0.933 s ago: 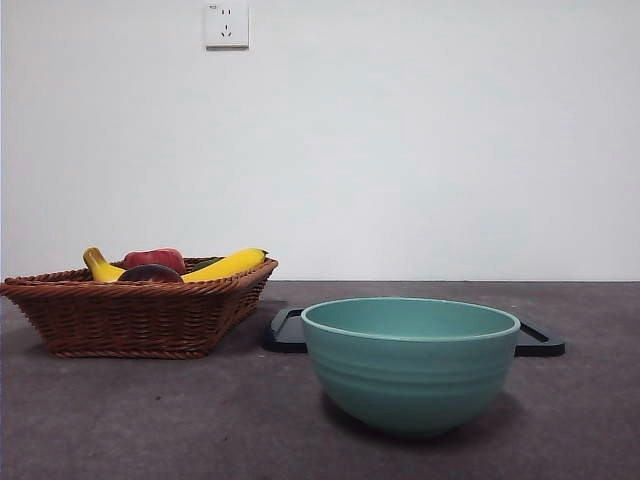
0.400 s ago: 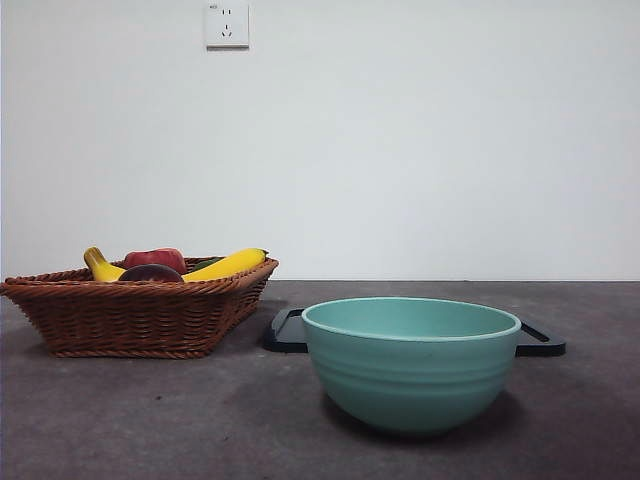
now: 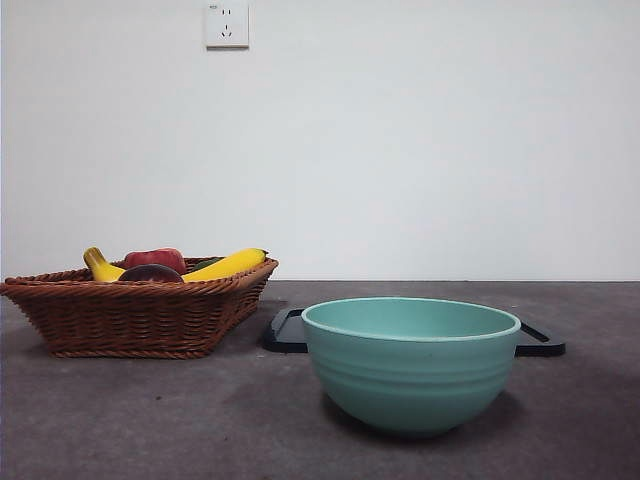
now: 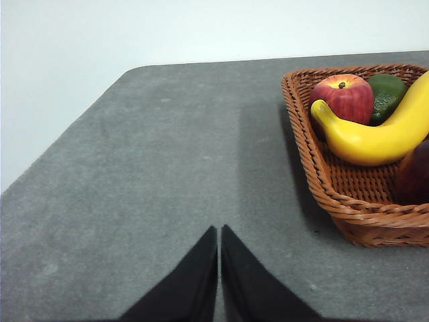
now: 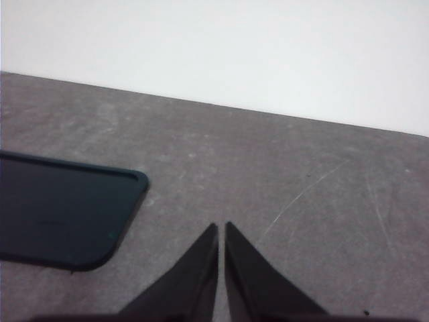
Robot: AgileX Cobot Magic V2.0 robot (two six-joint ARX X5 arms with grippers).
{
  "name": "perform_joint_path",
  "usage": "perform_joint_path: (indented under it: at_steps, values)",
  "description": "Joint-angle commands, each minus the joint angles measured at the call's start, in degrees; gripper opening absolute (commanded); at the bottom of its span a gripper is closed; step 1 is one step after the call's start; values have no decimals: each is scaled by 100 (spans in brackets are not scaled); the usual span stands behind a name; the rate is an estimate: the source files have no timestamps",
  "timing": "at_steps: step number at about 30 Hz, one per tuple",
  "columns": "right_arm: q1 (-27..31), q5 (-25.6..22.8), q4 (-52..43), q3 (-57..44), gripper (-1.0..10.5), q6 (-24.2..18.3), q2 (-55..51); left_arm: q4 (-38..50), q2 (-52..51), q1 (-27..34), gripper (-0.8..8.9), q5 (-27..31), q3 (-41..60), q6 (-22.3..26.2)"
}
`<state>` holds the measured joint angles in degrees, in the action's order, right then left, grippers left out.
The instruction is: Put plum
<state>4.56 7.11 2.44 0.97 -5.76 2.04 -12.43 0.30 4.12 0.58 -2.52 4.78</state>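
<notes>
The plum (image 3: 150,273) is a dark maroon round fruit lying in the brown wicker basket (image 3: 140,315) at the left of the table. In the left wrist view only its edge (image 4: 415,176) shows at the picture's side, inside the basket (image 4: 348,208). My left gripper (image 4: 219,231) is shut and empty over bare table beside the basket. My right gripper (image 5: 221,228) is shut and empty over bare table next to the dark tray (image 5: 60,215). Neither arm shows in the front view.
The basket also holds a red apple (image 4: 343,98), a yellow banana (image 4: 379,134) and a green fruit (image 4: 389,94). A teal bowl (image 3: 410,362) stands near the front, with the dark tray (image 3: 290,332) behind it. A wall socket (image 3: 227,24) is on the white wall.
</notes>
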Motion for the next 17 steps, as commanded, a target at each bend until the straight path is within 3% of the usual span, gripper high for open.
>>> perform_joint_path:
  at_steps: [1,9,17]
  values:
    - [9,-79,164,-37,5,-24,-94,-133,-13,15,7,7,77,-55]
    - [9,-188,767,-37,6,-24,-184,-133,-13,15,8,7,77,-55]
    - [9,-223,717,-35,5,39,-184,-131,-13,15,7,7,77,-55]
